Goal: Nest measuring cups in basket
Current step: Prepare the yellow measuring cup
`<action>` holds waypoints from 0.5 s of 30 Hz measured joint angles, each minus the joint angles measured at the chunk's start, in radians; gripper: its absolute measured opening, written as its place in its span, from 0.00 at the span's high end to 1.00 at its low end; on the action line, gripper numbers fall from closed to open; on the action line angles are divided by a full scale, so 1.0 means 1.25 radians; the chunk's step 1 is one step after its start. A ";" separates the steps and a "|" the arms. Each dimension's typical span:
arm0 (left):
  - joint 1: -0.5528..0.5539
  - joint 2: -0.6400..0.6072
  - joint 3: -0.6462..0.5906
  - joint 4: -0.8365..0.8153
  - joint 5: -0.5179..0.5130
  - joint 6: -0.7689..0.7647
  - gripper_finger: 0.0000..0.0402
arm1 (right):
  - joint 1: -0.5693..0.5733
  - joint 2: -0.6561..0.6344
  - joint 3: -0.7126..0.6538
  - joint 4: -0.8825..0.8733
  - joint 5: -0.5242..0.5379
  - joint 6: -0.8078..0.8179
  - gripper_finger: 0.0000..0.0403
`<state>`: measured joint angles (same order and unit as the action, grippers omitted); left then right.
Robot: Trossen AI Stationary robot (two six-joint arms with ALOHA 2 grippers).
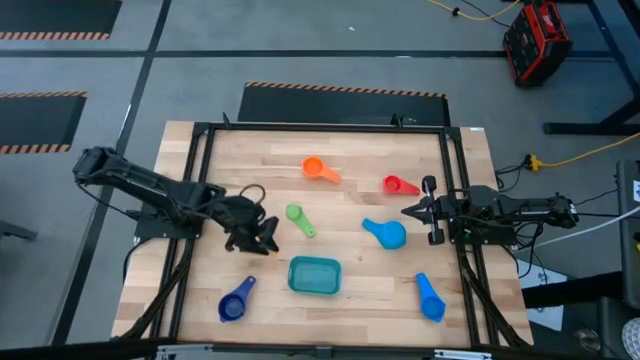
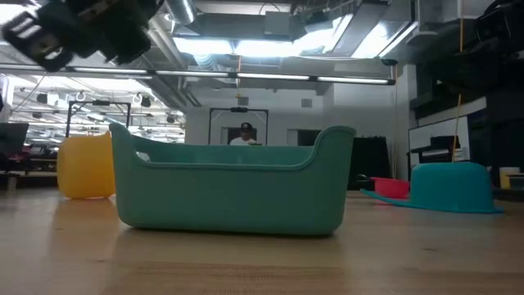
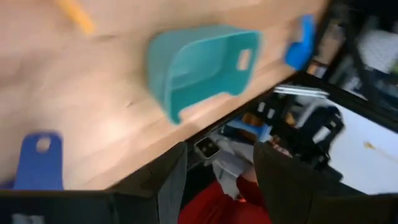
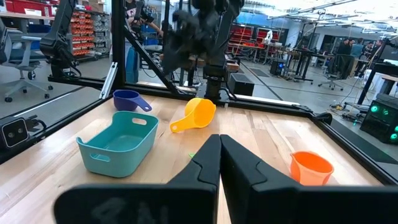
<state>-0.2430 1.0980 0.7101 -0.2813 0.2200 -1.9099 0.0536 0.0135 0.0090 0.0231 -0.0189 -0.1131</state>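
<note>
The teal basket (image 1: 293, 276) (image 2: 229, 197) stands on its base near the table's front edge. Loose cups lie around it: dark blue (image 1: 235, 302), blue (image 1: 430, 298), light blue (image 1: 385, 233), green (image 1: 299, 219), red (image 1: 398, 185) and orange (image 1: 318, 170). A yellow cup (image 4: 198, 113) lies on its side under my left arm, hidden in the high view. My left gripper (image 1: 262, 237) (image 3: 214, 180) hovers open above the table, left of the basket, with nothing between its fingers. My right gripper (image 1: 406, 211) (image 4: 220, 155) waits shut at the table's right edge.
A black frame rail (image 1: 325, 128) runs around the wooden table. Bare wood lies between the basket and the green cup. A person (image 2: 246, 135) stands far off in the room behind the table.
</note>
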 joint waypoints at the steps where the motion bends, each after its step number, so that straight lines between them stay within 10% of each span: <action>1: -0.008 0.015 0.000 0.000 0.000 -0.025 0.56 | 0.000 0.000 0.000 0.000 0.000 0.000 0.96; 15: -0.038 0.202 0.000 0.000 -0.145 -0.191 0.56 | 0.000 0.000 0.000 0.000 0.000 0.000 0.96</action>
<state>-0.2905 1.3504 0.7100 -0.2813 0.0391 -2.1484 0.0536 0.0135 0.0090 0.0234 -0.0192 -0.1131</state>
